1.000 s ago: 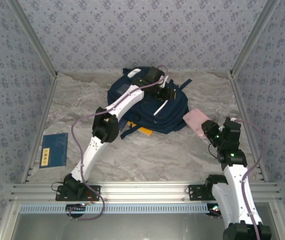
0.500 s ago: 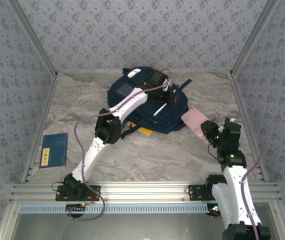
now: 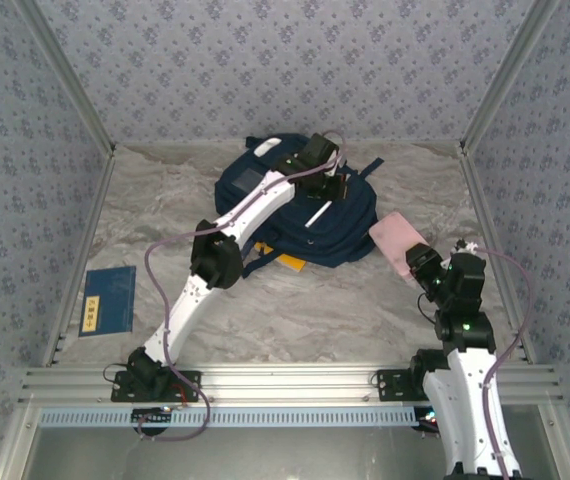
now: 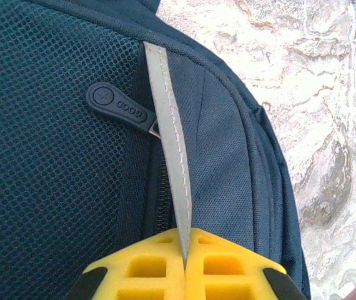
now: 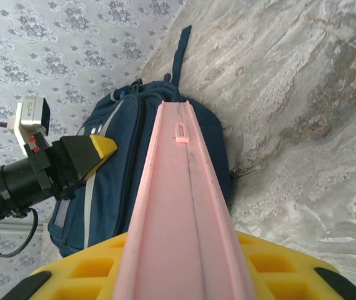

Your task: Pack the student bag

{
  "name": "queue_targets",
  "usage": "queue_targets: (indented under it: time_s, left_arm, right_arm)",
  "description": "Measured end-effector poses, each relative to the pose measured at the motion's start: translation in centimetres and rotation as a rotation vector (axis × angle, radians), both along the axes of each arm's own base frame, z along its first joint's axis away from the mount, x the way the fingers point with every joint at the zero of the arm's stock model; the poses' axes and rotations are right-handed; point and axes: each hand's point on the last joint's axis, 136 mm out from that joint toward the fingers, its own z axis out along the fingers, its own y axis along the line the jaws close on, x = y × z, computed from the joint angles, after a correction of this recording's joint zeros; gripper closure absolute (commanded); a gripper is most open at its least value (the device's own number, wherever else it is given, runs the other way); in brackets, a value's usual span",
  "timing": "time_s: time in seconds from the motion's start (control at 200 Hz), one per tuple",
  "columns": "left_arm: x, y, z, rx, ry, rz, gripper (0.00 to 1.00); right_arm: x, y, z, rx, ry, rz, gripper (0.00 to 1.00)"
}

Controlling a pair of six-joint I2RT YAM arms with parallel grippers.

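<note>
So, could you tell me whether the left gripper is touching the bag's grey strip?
Touching. In the left wrist view the left gripper is shut on the grey strip of the bag; the strip's lower end vanishes between the yellow fingers.

Blue-grey flowered walls on three sides, marbled grey tabletop, perhaps aluminium rail along near edge.

At 6 o'clock my left gripper hides the white stripe's end, my right gripper the pink case's. An orange thing lies mostly under the student bag.
</note>
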Motion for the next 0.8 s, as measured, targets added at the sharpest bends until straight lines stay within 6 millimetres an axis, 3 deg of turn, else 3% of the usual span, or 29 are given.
queue_targets:
  time_s: [0.135, 0.29, 0.41, 0.505, 0.63, 0.799]
  left_arm:
    - [-0.2, 0.9, 2.5, 0.005, -0.03, 0.0, 1.0]
    - [-0.1, 3.2, 8.7, -0.028, -0.1, 0.023, 1.0]
    - [-0.1, 5.8, 13.7, -0.068, -0.15, 0.049, 1.0]
    - [-0.4, 7.5, 16.4, -0.103, -0.161, 0.052, 1.0]
    - [-1.0, 8.5, 17.9, -0.147, -0.138, 0.029, 1.0]
    - [-1.3, 8.9, 17.8, -0.197, -0.082, -0.016, 1.0]
  right_arm:
    - [-0.4, 0.3, 2.6, -0.06, -0.064, 0.004, 0.78]
    - [-1.1, 0.3, 5.0, -0.116, -0.134, -0.006, 0.78]
    - [-1.1, 0.4, 5.2, -0.124, -0.137, -0.006, 0.78]
    - [-0.8, 0.8, 5.1, -0.113, -0.139, 0.011, 0.78]
    - [0.2, 2.4, 4.1, -0.054, -0.139, 0.075, 0.78]
    - [1.8, 5.9, 2.2, 0.032, -0.099, 0.198, 0.78]
